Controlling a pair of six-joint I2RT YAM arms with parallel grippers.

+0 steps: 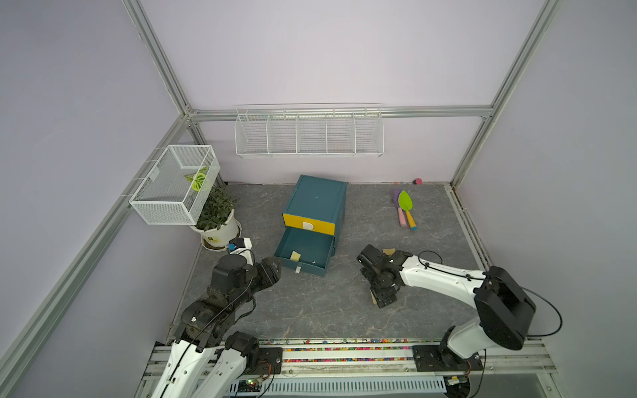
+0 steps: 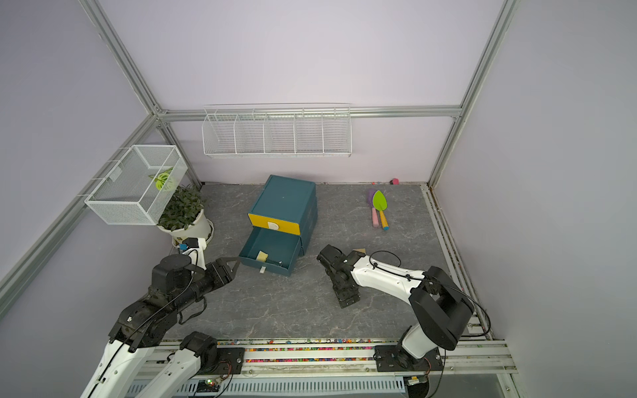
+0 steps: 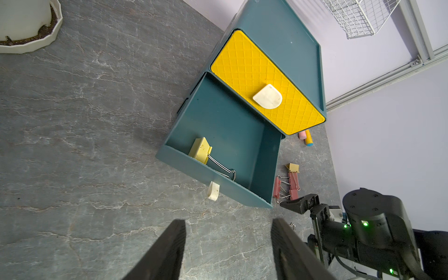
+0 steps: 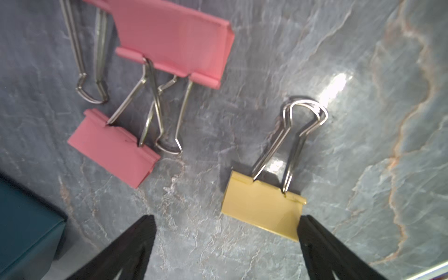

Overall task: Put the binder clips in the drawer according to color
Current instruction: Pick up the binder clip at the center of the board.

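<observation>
Above yellow binder clip [image 4: 263,206], right gripper [image 4: 226,218] jaws wide; drawer [image 3: 230,126] open

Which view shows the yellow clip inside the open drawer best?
Left wrist view: the yellow clip appears large, with its handles. Both top views show only a small pale spot. Right wrist view misses it.

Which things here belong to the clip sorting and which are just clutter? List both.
Job: drawer cabinet, its open drawer, yellow clip inside, loose yellow clip, pink clips.
Clutter: toy shovels, potted plant, wall rack, mesh basket.
</observation>
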